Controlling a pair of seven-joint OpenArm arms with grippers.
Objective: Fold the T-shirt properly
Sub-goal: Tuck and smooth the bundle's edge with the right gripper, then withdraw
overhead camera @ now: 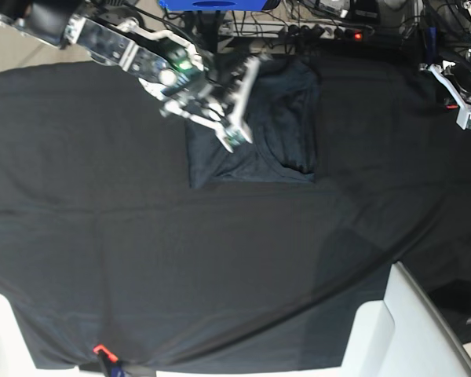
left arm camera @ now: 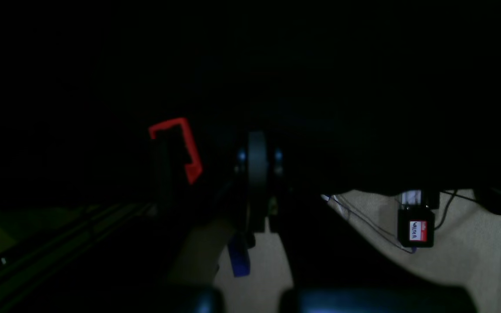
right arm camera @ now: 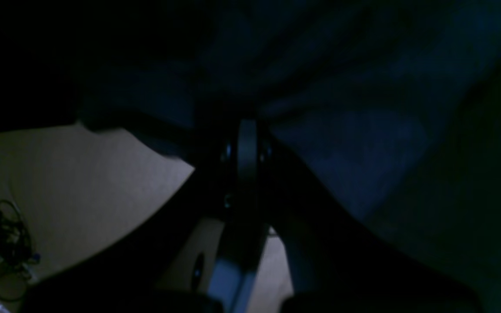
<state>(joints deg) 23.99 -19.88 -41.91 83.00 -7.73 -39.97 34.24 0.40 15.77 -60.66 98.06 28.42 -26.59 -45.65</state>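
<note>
The T-shirt (overhead camera: 259, 133) lies folded into a rough rectangle at the far middle of the black tablecloth (overhead camera: 220, 259), with creases on its right half. My right gripper (overhead camera: 234, 141) reaches in from the top left and hangs over the shirt's left part. In the right wrist view its jaws (right arm camera: 247, 148) are shut, with blue-grey shirt fabric (right arm camera: 355, 148) spread beyond them; I see no cloth between them. My left gripper (overhead camera: 465, 118) is at the far right edge, away from the shirt. The left wrist view is very dark, and its jaws (left arm camera: 257, 156) are together there.
A white panel (overhead camera: 400, 330) rises at the front right corner. A red clip (overhead camera: 100, 349) sits on the cloth's front edge. A power strip (overhead camera: 330, 31) and cables run along the back. Beige floor with a labelled black box (left arm camera: 415, 228) and a cable bundle (right arm camera: 2, 252) shows below.
</note>
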